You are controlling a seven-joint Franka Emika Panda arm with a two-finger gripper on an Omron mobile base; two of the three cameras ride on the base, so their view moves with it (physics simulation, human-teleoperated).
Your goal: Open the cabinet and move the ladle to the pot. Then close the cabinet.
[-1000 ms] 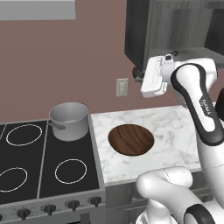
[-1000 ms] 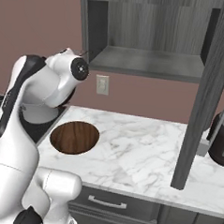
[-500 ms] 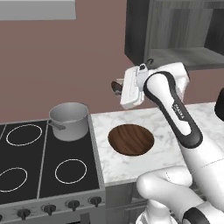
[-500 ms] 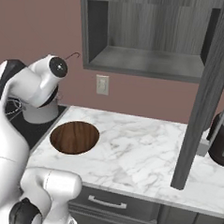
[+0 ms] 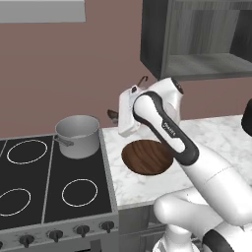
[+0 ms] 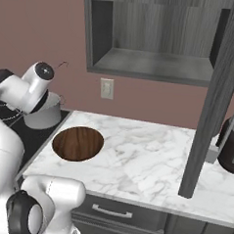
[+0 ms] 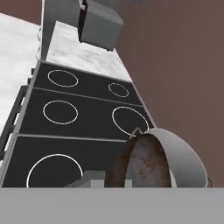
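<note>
Now the ladle (image 7: 142, 164), clamped in the closed gripper (image 5: 119, 118), has been swung from the open cabinet (image 6: 158, 38) leftward, just short of the pot (image 5: 77, 135); release pending

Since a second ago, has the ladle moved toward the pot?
Yes. The ladle, held in the shut gripper, has swung left from beside the open cabinet, past the wooden disc, and now hangs close to the pot.
</note>
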